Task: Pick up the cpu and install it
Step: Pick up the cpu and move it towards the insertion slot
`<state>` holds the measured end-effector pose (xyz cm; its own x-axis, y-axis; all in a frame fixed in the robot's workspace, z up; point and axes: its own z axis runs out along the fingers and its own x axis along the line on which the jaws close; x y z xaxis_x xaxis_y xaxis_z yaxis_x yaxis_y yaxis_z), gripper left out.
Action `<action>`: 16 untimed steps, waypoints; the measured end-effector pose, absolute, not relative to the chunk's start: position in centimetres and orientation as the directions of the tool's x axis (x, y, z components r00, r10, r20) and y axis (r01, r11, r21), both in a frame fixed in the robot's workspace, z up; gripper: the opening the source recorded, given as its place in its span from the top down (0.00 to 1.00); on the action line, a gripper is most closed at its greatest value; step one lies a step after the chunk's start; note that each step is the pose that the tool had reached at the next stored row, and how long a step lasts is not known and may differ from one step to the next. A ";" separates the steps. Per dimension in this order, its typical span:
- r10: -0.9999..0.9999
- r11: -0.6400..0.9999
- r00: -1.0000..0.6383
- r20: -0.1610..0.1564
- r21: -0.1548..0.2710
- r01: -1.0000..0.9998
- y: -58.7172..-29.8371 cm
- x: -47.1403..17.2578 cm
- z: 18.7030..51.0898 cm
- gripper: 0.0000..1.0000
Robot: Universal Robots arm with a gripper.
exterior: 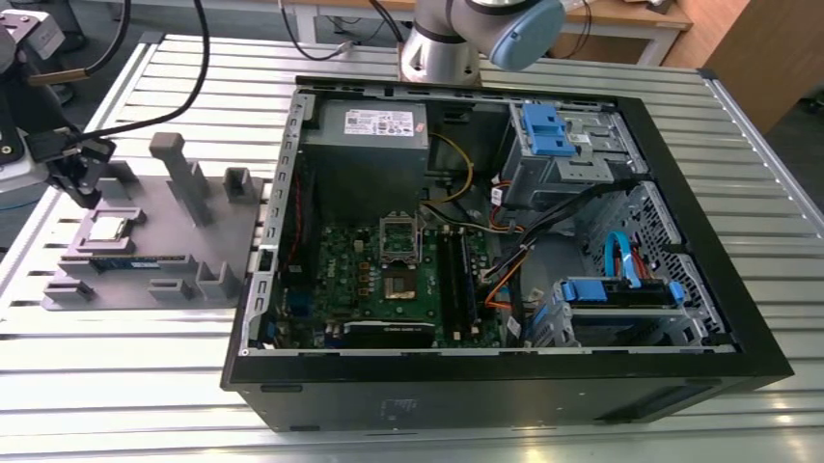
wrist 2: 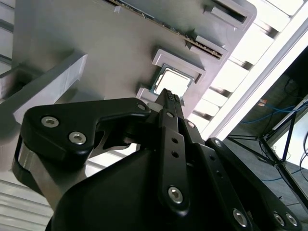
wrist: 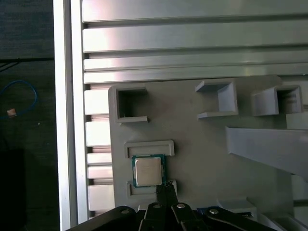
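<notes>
The cpu (exterior: 106, 229) is a small square chip with a shiny silver top, lying flat in a shallow pocket at the left end of the grey tray (exterior: 180, 217). My gripper (exterior: 83, 191) hangs just above and behind it, apart from it. In both wrist views the black fingertips (wrist: 166, 188) are pressed together with nothing between them, right beside the cpu (wrist: 147, 171) on the tray (wrist: 202, 149). The second wrist view has the gripper (wrist 2: 168, 95) pointing at the edge of the cpu (wrist 2: 174, 82) in its pocket on the tray (wrist 2: 96, 43).
A narrow memory stick (exterior: 129, 260) lies in the tray in front of the cpu, and grey posts (exterior: 174, 159) rise from the tray. An open computer case (exterior: 515, 376) stands to the exterior view's right, with a motherboard and silver socket frame (exterior: 400, 234) inside. The table is ribbed metal (exterior: 386, 424).
</notes>
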<state>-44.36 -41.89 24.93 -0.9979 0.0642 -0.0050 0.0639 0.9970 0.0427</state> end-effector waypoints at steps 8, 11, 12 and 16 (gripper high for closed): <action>0.064 0.997 -0.998 -0.005 0.043 0.064 -41.9 -44.4 23.7 0.89; 0.064 0.997 -0.998 -0.005 0.043 0.064 -41.9 -44.5 23.2 0.89; 0.064 0.997 -0.998 -0.005 0.043 0.064 -41.9 -44.5 23.0 0.89; 0.064 0.997 -0.998 -0.005 0.043 0.064 -41.9 -44.9 22.4 0.89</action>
